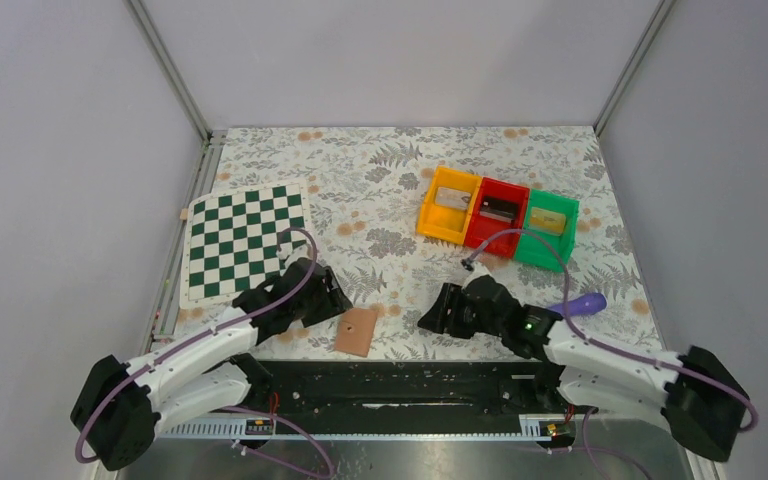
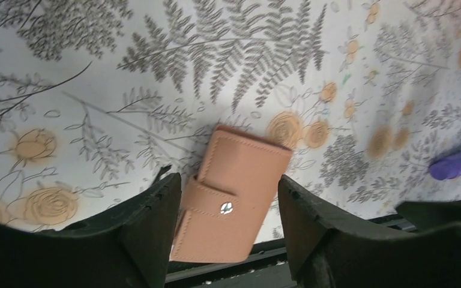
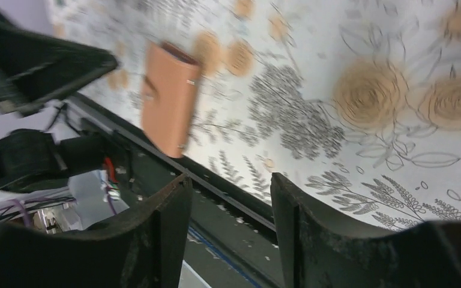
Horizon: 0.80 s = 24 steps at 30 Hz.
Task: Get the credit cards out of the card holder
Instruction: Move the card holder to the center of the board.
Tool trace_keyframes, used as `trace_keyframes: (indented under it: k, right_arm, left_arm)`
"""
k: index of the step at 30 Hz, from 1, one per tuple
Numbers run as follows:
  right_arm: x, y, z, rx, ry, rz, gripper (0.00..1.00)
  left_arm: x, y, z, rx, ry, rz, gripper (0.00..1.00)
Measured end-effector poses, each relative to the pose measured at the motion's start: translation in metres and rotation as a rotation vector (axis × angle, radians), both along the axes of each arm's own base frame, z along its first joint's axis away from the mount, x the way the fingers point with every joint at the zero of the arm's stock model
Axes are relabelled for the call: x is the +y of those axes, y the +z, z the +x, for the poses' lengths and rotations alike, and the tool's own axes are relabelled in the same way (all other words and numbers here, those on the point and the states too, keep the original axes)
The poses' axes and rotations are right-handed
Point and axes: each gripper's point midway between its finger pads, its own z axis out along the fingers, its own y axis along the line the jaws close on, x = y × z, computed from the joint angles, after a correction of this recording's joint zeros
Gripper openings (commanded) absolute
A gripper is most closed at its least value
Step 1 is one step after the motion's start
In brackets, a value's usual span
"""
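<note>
Fingers (image 2: 150, 222) of left claw (image 2: 228, 183) stand apart, gripping nothing. Card holder (image 2: 240, 174), closed with snap fastened, lies just ahead between them on surface (image 2: 156, 72). Right claw (image 3: 231, 183) is likewise apart, with card holder farther ahead to its left.

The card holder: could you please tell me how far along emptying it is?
Nothing looks done: the card holder lies closed, its strap snapped, no cards visible. In hand: the open left end effector lines up on it without gripping; the right end effector is open and empty. Left: unsnap, open, pull every card.
</note>
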Motion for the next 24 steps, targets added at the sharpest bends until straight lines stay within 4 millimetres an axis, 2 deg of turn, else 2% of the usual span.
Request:
trace_keyframes:
  k: [2, 4, 11, 18, 24]
  right_arm:
    - [0.004, -0.029, -0.006, 0.097, 0.006, -0.037, 0.55]
    - [0.010, -0.042, -0.008, 0.146, 0.011, -0.043, 0.54]
    - [0.049, -0.023, 0.004, 0.120, 0.042, 0.058, 0.57]
    - [0.059, -0.036, 0.007, 0.150, 0.040, 0.064, 0.56]
    - [0.059, -0.041, 0.005, 0.160, 0.047, 0.055, 0.55]
  left_arm:
    - [0.006, -0.006, -0.008, 0.012, -0.005, 0.011, 0.58]
    - [0.010, -0.013, -0.015, 0.028, -0.013, 0.018, 0.57]
    - [0.009, -0.037, -0.037, 0.111, -0.071, 0.008, 0.53]
    - [-0.015, -0.038, -0.043, 0.108, -0.146, -0.069, 0.49]
    - [-0.046, -0.037, -0.048, 0.117, -0.209, -0.164, 0.47]
